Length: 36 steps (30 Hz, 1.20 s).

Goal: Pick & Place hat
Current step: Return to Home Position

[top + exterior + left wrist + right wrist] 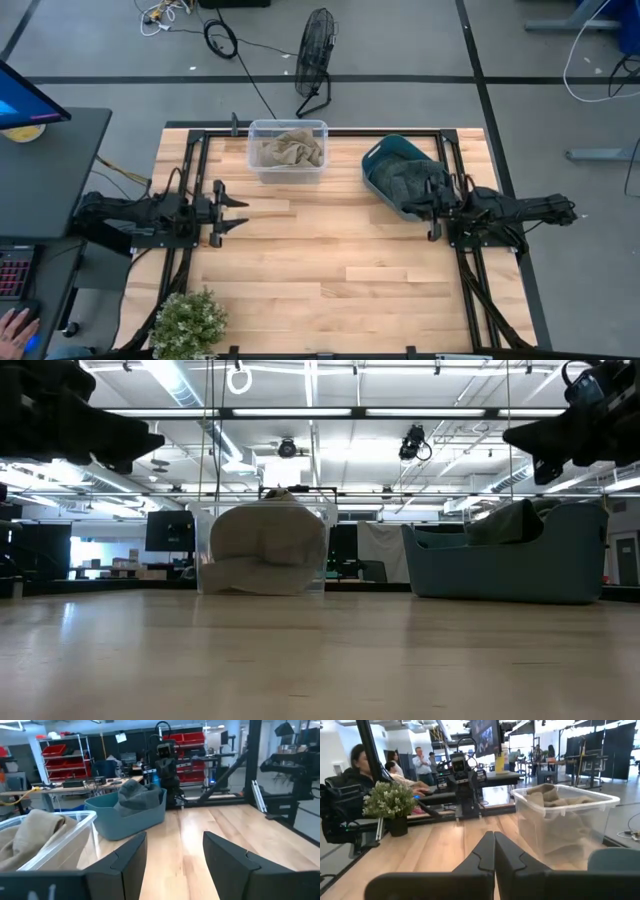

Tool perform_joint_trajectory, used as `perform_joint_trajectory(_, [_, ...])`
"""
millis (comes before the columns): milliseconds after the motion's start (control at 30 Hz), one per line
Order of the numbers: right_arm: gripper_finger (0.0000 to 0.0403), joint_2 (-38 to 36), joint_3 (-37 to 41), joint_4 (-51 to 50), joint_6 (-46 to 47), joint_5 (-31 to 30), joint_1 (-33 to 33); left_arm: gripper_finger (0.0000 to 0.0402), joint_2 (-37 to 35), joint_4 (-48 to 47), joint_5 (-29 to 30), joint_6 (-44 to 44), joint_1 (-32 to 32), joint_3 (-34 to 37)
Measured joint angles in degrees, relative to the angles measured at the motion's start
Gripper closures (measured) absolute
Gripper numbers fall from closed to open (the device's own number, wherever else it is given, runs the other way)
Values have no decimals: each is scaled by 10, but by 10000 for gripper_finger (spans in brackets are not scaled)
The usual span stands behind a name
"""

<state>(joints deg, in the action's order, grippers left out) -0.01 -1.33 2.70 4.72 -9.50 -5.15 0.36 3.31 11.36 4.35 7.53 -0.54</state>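
1. At the far edge of the table point(330, 280), near its middle, the transparent bin point(287, 178) is seen with the brown cap point(290, 150) crumpled inside it.
2. Toward the far right corner, the blue bin point(400, 141) is set askew, and the dark caps point(405, 180) are heaped in it. In the low view they are seen to rise above its rim. How many there are cannot be told.
3. Every cap in view is held by 1 of the 2 bins, and none is seen on the bare wood. The sorting is therefore judged finished.
4. The left gripper point(236, 212) is held near the left edge, about midway along it, and is raised off the wood. Its fingers point(127, 857) are spread, and nothing is carried between them.
5. The right gripper point(433, 212) is held near the right edge, just beside the blue bin's near wall. Its fingers point(482, 855) are pressed together, and nothing is pinched.
6. Only the settling of both arms into their rest poses is judged to be outstanding, since no cap is gripped.
7. A potted plant point(187, 322) is seen at the near left corner, well apart from both grippers and both bins.
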Motion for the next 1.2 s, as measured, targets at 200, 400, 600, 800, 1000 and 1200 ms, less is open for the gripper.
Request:
perform_joint_trajectory(200, [401,0,5,3,-3,1,0,205,0,-6,-20,13,0,0])
perform_joint_trajectory(400, [401,0,5,1,-16,-1,0,205,0,-9,-20,11,0,0])
perform_joint_trajectory(600, [394,0,4,-6,-7,0,0,205,0,-4,-19,9,0,0])
perform_joint_trajectory(800, [380,0,4,-6,-7,0,0,205,0,-4,-18,9,0,1])
perform_joint_trajectory(1000, [378,0,4,-6,-7,0,0,204,0,-4,-18,9,0,1])
perform_joint_trajectory(1200, [378,0,4,-6,-8,0,0,204,0,-4,-18,9,0,1])
